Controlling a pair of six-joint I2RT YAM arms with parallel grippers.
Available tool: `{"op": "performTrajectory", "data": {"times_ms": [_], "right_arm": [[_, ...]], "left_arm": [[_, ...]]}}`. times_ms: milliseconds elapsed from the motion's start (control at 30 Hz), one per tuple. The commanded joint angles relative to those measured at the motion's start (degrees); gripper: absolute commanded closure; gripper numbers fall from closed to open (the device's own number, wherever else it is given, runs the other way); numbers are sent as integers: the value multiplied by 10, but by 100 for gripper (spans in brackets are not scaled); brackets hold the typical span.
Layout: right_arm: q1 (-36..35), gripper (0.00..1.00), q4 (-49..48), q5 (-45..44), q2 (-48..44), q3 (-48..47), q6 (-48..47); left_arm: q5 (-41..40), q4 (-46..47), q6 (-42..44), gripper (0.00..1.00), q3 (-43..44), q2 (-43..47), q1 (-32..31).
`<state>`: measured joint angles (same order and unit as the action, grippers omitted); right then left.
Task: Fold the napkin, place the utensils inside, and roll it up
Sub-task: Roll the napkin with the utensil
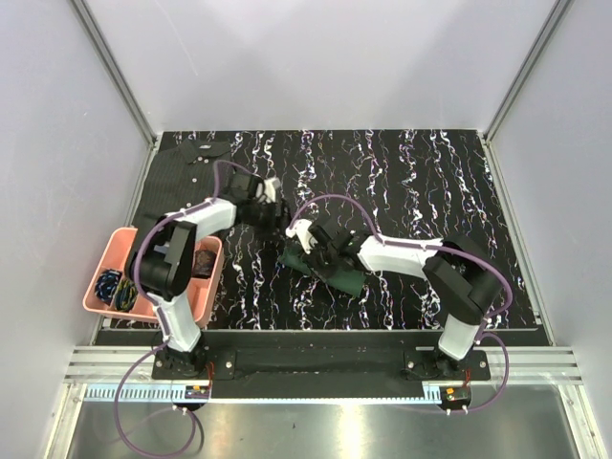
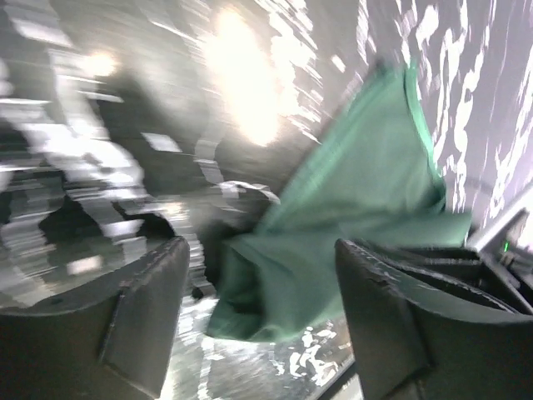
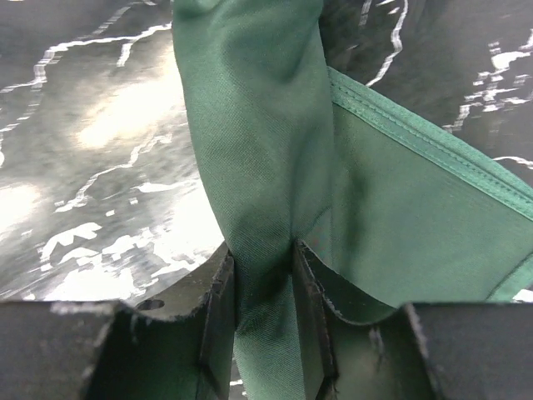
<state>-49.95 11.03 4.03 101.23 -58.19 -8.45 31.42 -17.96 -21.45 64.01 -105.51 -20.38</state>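
Closest in, right gripper (image 3: 262,254) pinched narrow on a raised fold of the green napkin (image 3: 400,217), cloth draping off to its right. Opposite, left gripper (image 2: 262,250) spread wide, holding nothing, bunched napkin just ahead between its fingers. Napkin crumpled on the black marbled table (image 1: 430,191), near its middle.

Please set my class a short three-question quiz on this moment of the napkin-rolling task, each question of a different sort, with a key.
1. True or false: the right gripper is shut on a fold of the napkin.
2. The left gripper is: A) shut on the napkin; B) open, holding nothing; C) out of view.
3. What colour is the bin?
Key: 1 true; 2 B; 3 pink.
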Motion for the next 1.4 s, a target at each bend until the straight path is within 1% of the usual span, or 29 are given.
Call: {"op": "performTrajectory", "data": {"times_ms": [0, 33, 133, 200, 300, 367, 400, 467, 500, 600, 633, 867, 1033, 1167, 1267, 1300, 1367], "right_arm": [[27, 64, 43, 131, 16, -9, 39], [35, 65, 43, 162, 16, -9, 41], [64, 65, 43, 215, 21, -12, 49], [84, 66, 42, 240, 30, -16, 53], [109, 66, 42, 314, 47, -27, 63], [118, 66, 42, 339, 56, -35, 67], [129, 66, 42, 368, 66, -39, 70], [139, 66, 42, 401, 77, -48, 75], [145, 67, 42, 433, 90, -52, 81], [166, 69, 42, 484, 114, -65, 83], [173, 69, 41, 492, 119, -69, 95], [206, 69, 41, 574, 159, -90, 105], [212, 69, 42, 610, 188, -102, 110], [217, 69, 43, 621, 207, -108, 114], [217, 69, 43, 625, 214, -112, 115], [217, 69, 43, 625, 215, -112, 115], [217, 69, 44, 622, 216, -113, 116]], "left_arm": [[-38, 33, -15, 24, -18, 71, 40], [-43, 40, -17, 23, -23, 79, 41], [-50, 72, -25, 23, -55, 108, 44], [-35, 112, -29, 23, -86, 129, 44], [2, 161, -32, 23, -125, 146, 44], [29, 178, -30, 23, -152, 153, 41], [34, 205, -30, 23, -160, 159, 39], [47, 230, -30, 23, -179, 163, 35], [47, 238, -32, 23, -185, 164, 32], [50, 253, -32, 24, -197, 164, 25], [49, 255, -33, 24, -200, 163, 23], [53, 267, -31, 25, -216, 154, 12], [61, 290, -39, 26, -225, 146, 3], [69, 303, -46, 30, -224, 129, -2], [70, 315, -48, 35, -228, 119, -5], [70, 316, -48, 44, -229, 116, -5], [69, 312, -52, 56, -227, 108, -5]]}}
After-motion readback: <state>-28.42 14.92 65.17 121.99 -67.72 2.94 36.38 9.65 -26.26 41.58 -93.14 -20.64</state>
